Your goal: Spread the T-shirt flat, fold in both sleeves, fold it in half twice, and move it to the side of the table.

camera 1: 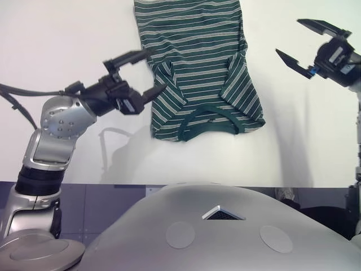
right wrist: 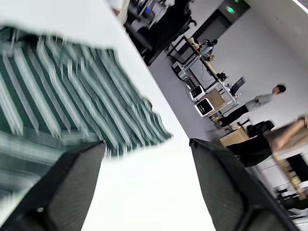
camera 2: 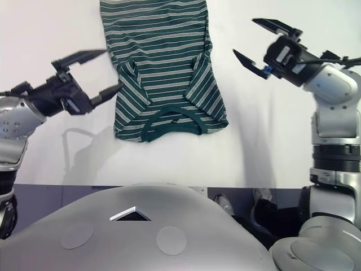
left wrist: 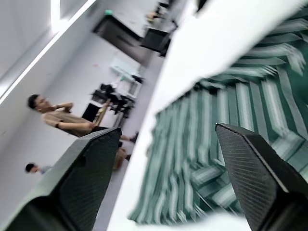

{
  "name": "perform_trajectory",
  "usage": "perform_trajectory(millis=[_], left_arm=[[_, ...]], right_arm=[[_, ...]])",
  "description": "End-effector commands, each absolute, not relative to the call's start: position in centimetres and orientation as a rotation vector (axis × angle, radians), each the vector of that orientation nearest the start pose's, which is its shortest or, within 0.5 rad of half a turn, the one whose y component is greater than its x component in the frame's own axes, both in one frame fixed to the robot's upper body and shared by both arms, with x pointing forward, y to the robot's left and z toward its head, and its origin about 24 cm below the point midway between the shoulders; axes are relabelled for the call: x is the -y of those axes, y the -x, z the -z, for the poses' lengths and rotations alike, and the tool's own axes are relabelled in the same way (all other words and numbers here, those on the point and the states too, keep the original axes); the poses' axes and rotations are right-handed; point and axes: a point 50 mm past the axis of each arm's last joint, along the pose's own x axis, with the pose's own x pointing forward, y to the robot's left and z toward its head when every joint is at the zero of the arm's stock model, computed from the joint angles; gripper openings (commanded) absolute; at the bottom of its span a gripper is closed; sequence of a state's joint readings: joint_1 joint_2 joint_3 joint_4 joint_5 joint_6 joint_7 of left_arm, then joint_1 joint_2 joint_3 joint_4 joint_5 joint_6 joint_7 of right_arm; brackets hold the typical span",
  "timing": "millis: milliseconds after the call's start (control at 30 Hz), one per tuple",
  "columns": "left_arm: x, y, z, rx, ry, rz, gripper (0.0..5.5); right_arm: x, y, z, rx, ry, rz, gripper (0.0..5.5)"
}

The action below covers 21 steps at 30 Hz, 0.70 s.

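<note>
Tools: left tool [camera 1: 153, 69] and right tool [camera 1: 289, 37] both stand wide open, with nothing between the fingers of either.
Surface: a plain white surface [camera 1: 67, 34] runs from the near edge to the far side of the head views.
Room: the wrist views look past the surface's edge to a grey floor [right wrist: 192, 110], desks with equipment [right wrist: 207, 98], a dark doorway under a green lit sign [right wrist: 231, 9] and a ceiling light strip [left wrist: 55, 9].
T-shirt: the dark green T-shirt [camera 1: 197, 62] with white stripes lies in the middle of the surface between the two arms. Its collar [camera 1: 208, 119] faces the robot, and both sleeves appear folded in over the front.
Left tool, place: it is raised by the T-shirt's left edge. Seen from the head, both fingertips overlap that edge, near the folded-in sleeve.
Right tool, place: it is held up over bare surface, well apart from the T-shirt's right edge, with its fingertips pointing toward the shirt.
Cut off: the T-shirt's far hem runs out of the top of the head views.
Hard to tell: whether the left tool's fingers [left wrist: 260, 178] touch the cloth or hang just above it. The stripes are smeared in both wrist views.
</note>
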State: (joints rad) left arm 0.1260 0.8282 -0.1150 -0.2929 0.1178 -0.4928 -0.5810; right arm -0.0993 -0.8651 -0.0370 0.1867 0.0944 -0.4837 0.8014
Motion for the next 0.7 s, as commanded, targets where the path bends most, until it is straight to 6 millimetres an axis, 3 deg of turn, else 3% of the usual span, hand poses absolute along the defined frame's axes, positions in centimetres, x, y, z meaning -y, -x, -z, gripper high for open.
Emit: perform_trajectory(millis=[33, 233, 467, 700], left_arm=[[-21.9, -13.2, -5.5, 0.118, -1.297, 1.426, 3.75], [-22.7, -11.9, -3.8, 0.004, -1.328, 1.5, 3.75], [-20.2, -13.9, -2.0, 0.039, -1.384, 1.413, 3.75], [-19.2, -13.8, -1.0, 0.051, -1.351, 1.396, 3.75]], right_arm=[[33.2, -16.9, -8.4, -0.069, 1.318, -1.225, 3.28], [33.1, -14.7, -6.3, -0.037, 1.279, -1.346, 3.28], [29.1, -16.0, -2.3, 0.058, 1.257, -1.416, 3.28], [28.1, -15.4, 0.0, 0.021, 1.271, -1.436, 3.28]])
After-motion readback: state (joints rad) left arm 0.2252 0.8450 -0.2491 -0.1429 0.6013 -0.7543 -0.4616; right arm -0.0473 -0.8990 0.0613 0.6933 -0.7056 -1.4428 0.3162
